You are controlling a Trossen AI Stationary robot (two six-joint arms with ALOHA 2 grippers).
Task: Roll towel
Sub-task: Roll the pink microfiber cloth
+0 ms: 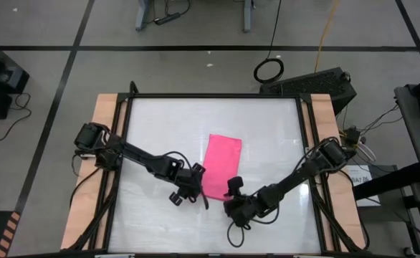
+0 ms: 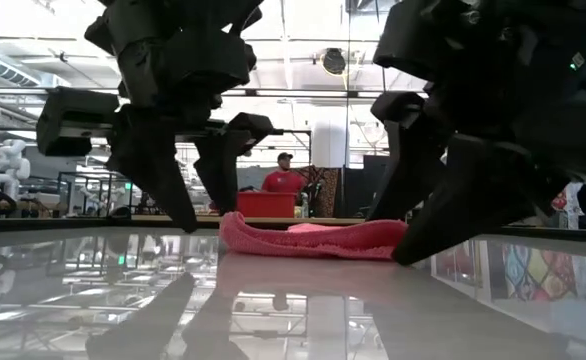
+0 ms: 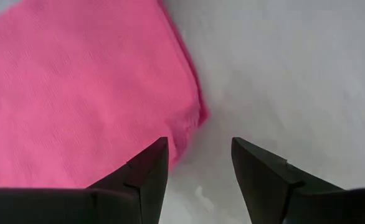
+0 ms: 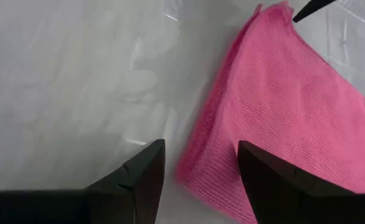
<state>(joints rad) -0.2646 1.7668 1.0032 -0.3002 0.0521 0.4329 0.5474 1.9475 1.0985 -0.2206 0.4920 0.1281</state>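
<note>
Glossy white table surface [image 1: 160,122], framed in black rails with pale wooden side boards, fills the work area; beyond it a workshop floor with cables and a person in a red top can be seen in the low view.

Nearest the front edge, the right gripper [image 1: 233,193] is positioned at the towel's near right corner. Its fingers [image 4: 142,180] are held apart, nothing is clamped, and the corner lies in the gap between them. Just beside it, the left gripper [image 1: 194,188] is positioned at the near left corner, jaws likewise apart and empty; one finger [image 3: 148,177] overlaps the cloth edge, though contact cannot be confirmed.

Farther back, the plain pink-red folded cloth towel [image 1: 221,166] lies flat near the table centre, slightly skewed, extending away from both grippers.

The step in hand is judged to be the grasp of the near edge. Both corners should be pinched at equal depth, with the lower fingers slid beneath all layers, so that the edge is lifted evenly. Rolling should then be started straight away from the grippers, to prevent a skewed, cone-shaped roll.
</note>
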